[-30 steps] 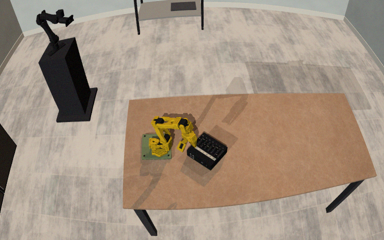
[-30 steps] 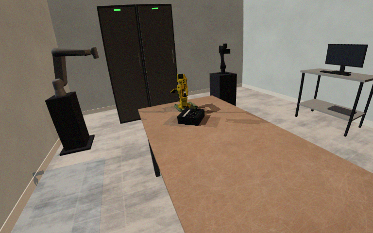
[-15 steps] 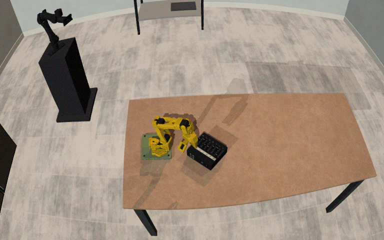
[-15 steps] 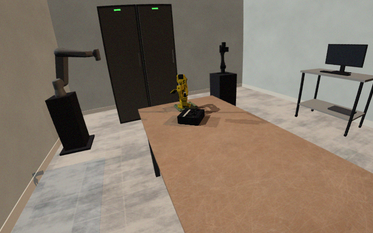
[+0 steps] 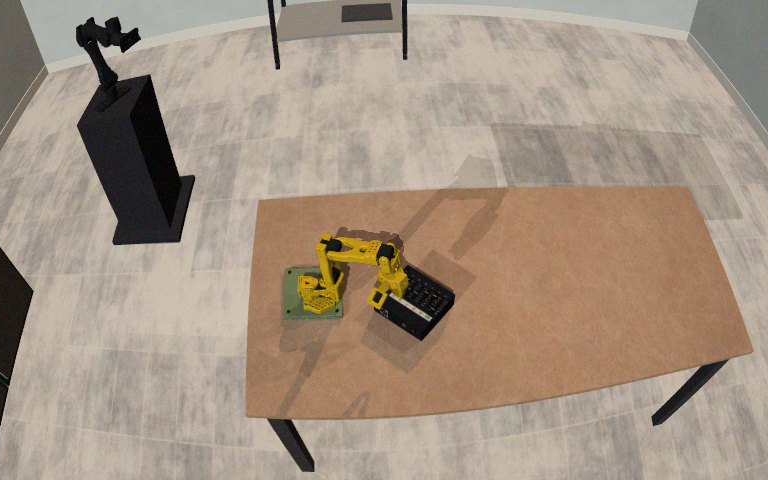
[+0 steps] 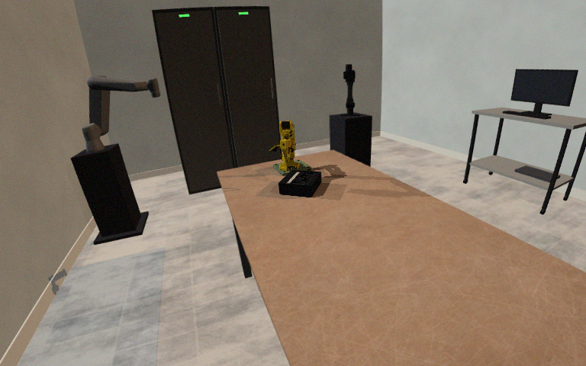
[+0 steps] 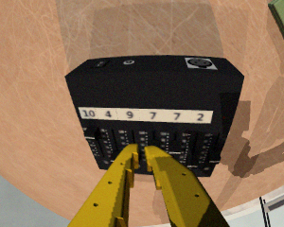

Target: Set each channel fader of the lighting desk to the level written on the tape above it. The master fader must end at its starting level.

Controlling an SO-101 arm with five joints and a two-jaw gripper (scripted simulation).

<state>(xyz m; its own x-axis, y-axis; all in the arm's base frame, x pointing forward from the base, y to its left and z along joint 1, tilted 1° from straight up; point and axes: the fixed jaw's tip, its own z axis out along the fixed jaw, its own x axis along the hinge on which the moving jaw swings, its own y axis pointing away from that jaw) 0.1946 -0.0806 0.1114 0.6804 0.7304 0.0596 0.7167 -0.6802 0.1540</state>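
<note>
The black lighting desk [image 5: 419,327] [image 6: 297,189] [image 7: 156,90] sits on the table in front of the arm. Its white tape [image 7: 142,115] reads 10, 4, 9, 7, 7, 2 from left to right in the wrist view. There the leftmost fader cap [image 7: 89,137] is near the tape end of its slot. Another cap [image 7: 174,152] is about mid-slot, one cap [image 7: 191,165] is near the far end, and the rightmost cap [image 7: 215,162] is low. My gripper [image 7: 142,149] is shut and empty, its tips over the middle slots. The fingers hide parts of these slots; contact cannot be told.
The arm's green base plate [image 5: 290,306] [image 7: 282,10] is beside the desk on the brown table [image 5: 584,267] [image 6: 378,271]. The desk's back face with its sockets faces the top of the wrist view. Arm shadows fall across the table.
</note>
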